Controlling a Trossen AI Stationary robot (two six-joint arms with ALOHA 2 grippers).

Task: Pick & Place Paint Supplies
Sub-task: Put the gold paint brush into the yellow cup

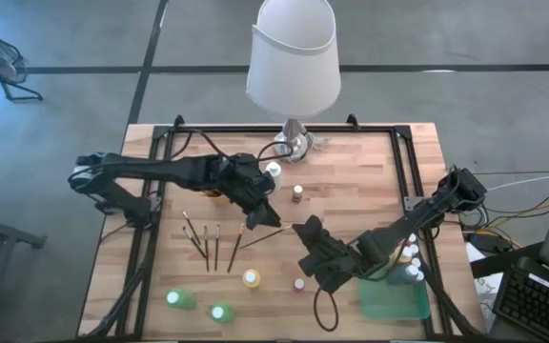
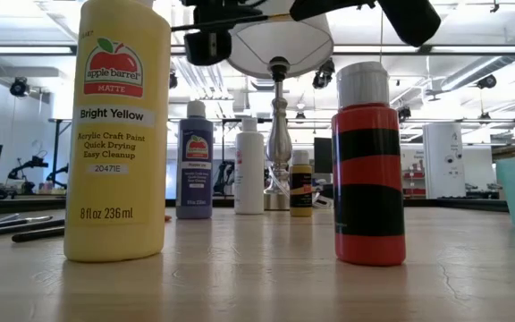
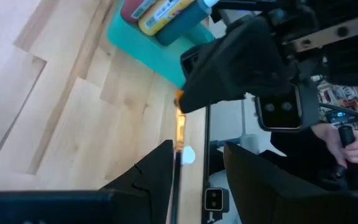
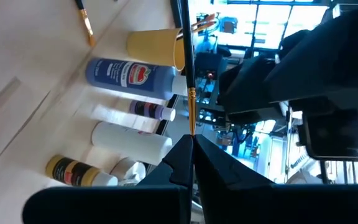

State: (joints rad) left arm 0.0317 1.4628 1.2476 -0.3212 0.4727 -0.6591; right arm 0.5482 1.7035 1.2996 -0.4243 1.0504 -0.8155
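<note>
Front edge of the surface (image 1: pixel 160 191): two green paint bottles (image 1: pixel 181 299) stand near the left corner. The Bright Yellow bottle (image 2: pixel 119 134) and a red bottle (image 2: pixel 369 170) stand upright a little further in, apart from each other. The green tray (image 1: pixel 394 300) sits at the right front with several bottles along its far edge.

Mid-surface: five paintbrushes (image 1: pixel 213 246) lie loose, left of centre. Just beyond them I see a sixth paintbrush (image 1: pixel 273 232) lifted off the surface between the two arms. The right end effector (image 1: pixel 298 229) is clenched on one end of it. The left end effector (image 1: pixel 263 217) sits around the other end with its fingers (image 3: pixel 154 171) apart, released, and the handle lies along one finger.

Further back: a small brown bottle (image 1: pixel 297 193) and a white bottle (image 1: pixel 273 171), both upright. The lamp (image 1: pixel 294 57) stands at the far edge.
</note>
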